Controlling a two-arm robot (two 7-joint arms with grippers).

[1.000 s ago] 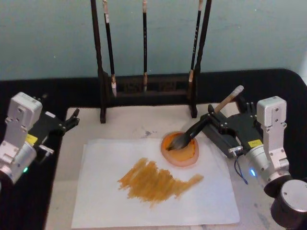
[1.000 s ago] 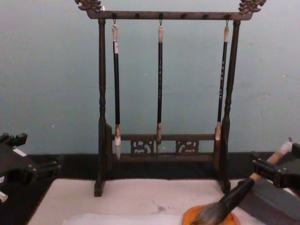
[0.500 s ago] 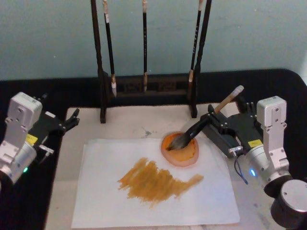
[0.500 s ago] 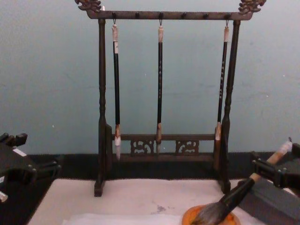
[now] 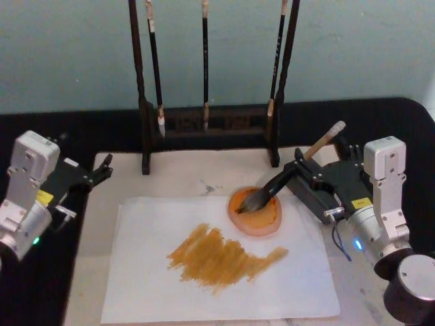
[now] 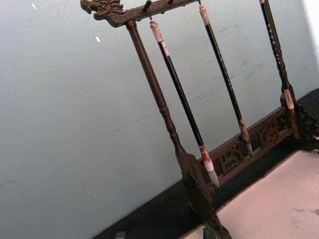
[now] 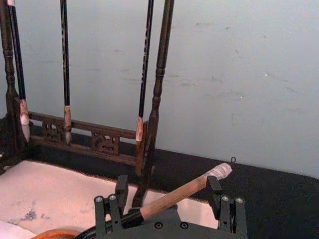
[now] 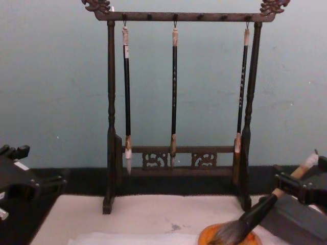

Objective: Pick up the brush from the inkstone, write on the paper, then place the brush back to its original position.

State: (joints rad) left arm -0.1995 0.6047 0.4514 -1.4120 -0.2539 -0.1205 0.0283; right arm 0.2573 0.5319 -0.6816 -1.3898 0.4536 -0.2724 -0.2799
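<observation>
The brush (image 5: 292,171) lies slanted with its bristles in the orange inkstone (image 5: 256,212) and its handle resting up on a grey block (image 5: 314,197) to the right. The right gripper (image 5: 325,161) straddles the handle, fingers spread on either side without pinching it. The inkstone overlaps the paper's (image 5: 217,285) far right part (orange strokes cross the sheet). The left gripper (image 5: 102,168) waits at the left, apparently parted.

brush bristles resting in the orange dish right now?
Yes, in the head view the brush leans with its bristles down in the inkstone, handle up toward the right tool.
</observation>
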